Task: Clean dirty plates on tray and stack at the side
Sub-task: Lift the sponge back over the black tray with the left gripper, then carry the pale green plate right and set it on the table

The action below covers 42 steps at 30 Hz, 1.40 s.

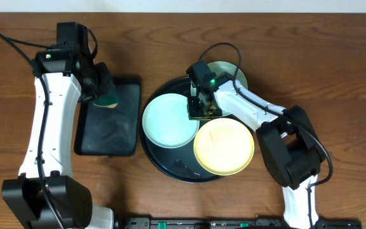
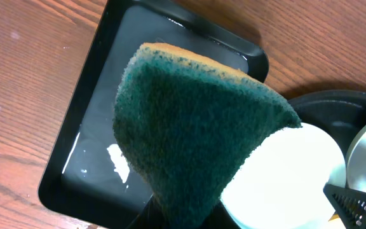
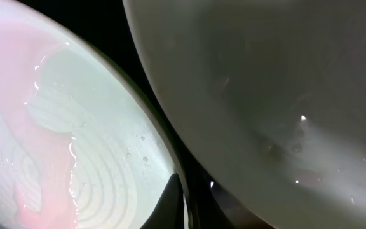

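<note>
Three plates share the round black tray (image 1: 164,162). The yellow plate (image 1: 224,147) lies nearest, at its near right. A mint plate (image 1: 168,119) lies further back on the left. A second, greyer mint plate (image 1: 229,71) is farthest, overhanging the far right rim (flat or lifted, I cannot tell).

Overhead, the right claw (image 1: 199,105) sits between the three, its arm crossing the far plate. Only its wrist camera shows the near mint plate wet with a pinkish sheen, and a dark fingertip (image 3: 170,197) between the two mint plates. The jaws are together, but whether they pinch a rim cannot be told.

Left of the tray, the left claw (image 1: 101,86) is clamped on a green sponge (image 2: 189,127) over a rectangular black tray (image 1: 110,130). Only that wrist view shows water pooled in it.
</note>
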Each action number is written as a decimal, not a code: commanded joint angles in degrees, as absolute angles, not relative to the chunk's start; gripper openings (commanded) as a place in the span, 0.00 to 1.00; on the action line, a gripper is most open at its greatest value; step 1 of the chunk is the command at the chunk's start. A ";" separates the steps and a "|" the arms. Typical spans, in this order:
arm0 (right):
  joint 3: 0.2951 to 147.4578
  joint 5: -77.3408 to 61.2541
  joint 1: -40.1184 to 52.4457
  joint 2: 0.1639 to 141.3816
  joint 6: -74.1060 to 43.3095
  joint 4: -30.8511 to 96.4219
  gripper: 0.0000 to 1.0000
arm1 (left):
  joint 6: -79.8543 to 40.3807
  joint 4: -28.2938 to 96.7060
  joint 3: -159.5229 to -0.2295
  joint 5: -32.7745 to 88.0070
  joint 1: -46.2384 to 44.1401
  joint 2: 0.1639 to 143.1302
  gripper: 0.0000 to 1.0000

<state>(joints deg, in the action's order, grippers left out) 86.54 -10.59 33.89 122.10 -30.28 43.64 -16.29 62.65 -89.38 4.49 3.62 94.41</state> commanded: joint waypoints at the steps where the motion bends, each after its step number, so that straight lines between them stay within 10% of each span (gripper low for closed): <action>1: 87.57 -10.81 35.29 120.38 -29.04 44.18 0.01 | -16.16 62.94 -89.12 4.03 3.84 94.52 0.08; 42: 88.07 85.65 62.87 102.52 -6.52 40.21 0.01 | -16.16 62.98 -89.12 4.03 3.84 94.52 0.07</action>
<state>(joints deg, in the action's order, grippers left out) 87.59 74.32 61.82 102.43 -7.11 41.15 -16.29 62.83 -89.38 4.49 3.62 94.41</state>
